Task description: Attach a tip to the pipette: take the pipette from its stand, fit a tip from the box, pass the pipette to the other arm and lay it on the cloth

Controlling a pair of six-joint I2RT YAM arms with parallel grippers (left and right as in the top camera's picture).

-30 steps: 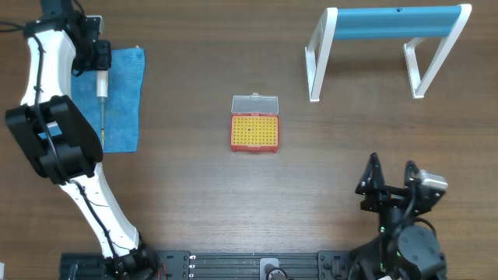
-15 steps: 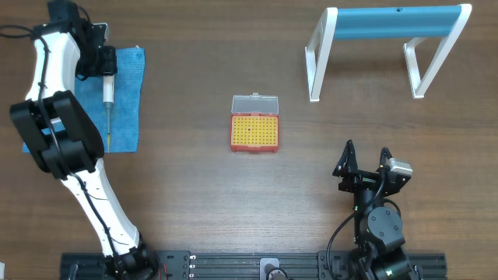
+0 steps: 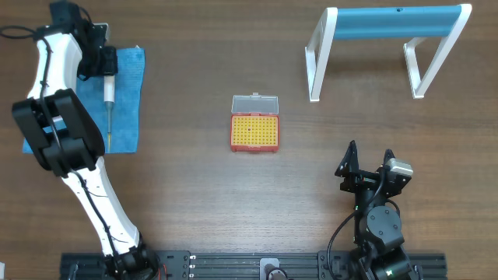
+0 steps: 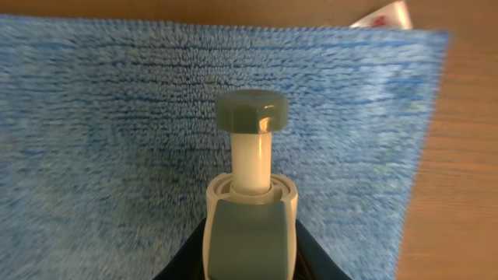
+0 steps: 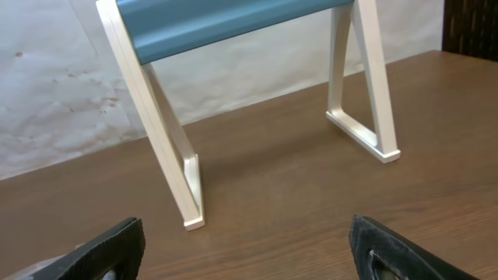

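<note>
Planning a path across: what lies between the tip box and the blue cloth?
Nothing. In the top view, only bare table separates the tip box from the cloth.

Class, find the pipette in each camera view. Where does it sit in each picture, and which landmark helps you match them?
Top view: pipette at upper left, over the blue cloth, tip pointing down the picture.
Left wrist view: pipette low in the picture's centre, plunger button uppermost, blue cloth behind.
Right wrist view: faces the stand instead.
Shared landmark: the blue cloth.
</note>
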